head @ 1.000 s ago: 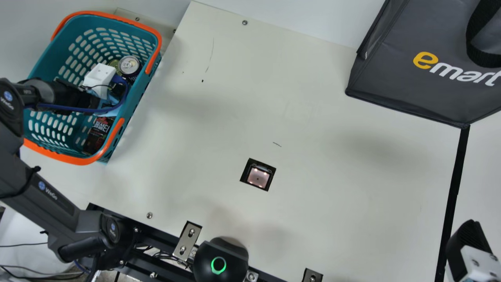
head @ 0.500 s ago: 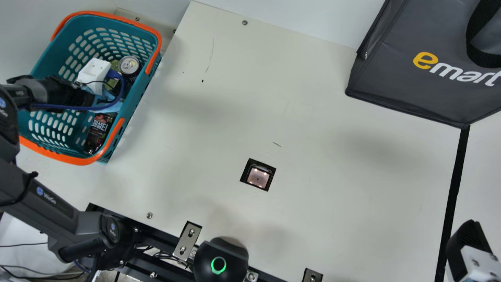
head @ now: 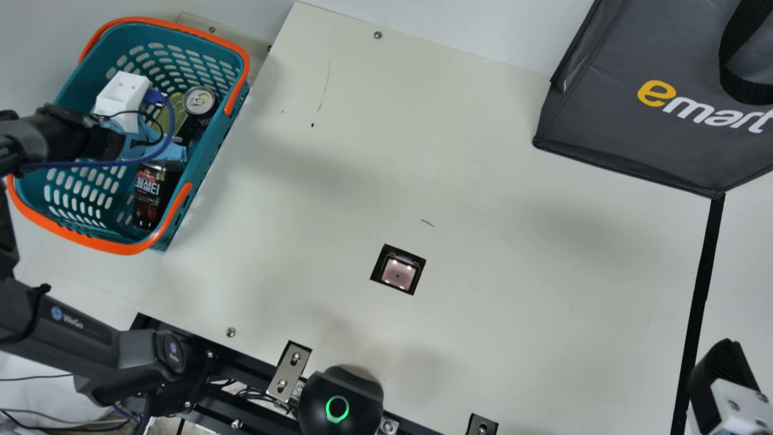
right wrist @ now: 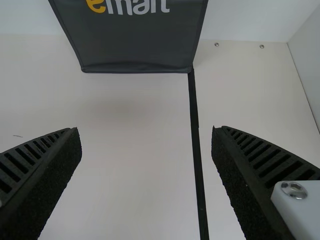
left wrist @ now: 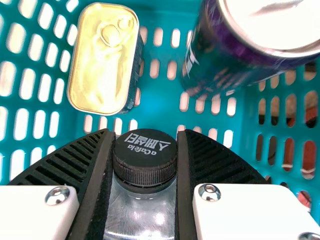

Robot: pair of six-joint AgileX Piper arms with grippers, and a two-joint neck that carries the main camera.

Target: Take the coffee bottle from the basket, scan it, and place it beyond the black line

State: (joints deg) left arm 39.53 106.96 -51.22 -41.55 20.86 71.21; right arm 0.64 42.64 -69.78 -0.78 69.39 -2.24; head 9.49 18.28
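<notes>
While the main view shows the bottle [head: 150,202] inside the basket [head: 90,240], label exposed, the left wrist view shows its cap [left wrist: 145,156] gripped between the left gripper's [head: 124,99] fingers, near a tin [left wrist: 102,60] and a can [left wrist: 225,55]. Nearer the robot's base lies the scanner [head: 398,272]. The right gripper's [head: 721,377] fingers stand wide apart, the black line [head: 700,290] between them in its wrist view.

The left arm [head: 66,347] is dark grey and black, with a round blue badge [head: 57,313] beside pale lettering [head: 73,321] and a blue cable [head: 78,164] looping to the white housing [head: 121,89] of the left gripper [head: 125,115]. The right gripper [head: 721,374] has black ribbed fingers [right wrist: 35,170], white mounts [right wrist: 305,212] and silver screws [right wrist: 294,190].
</notes>
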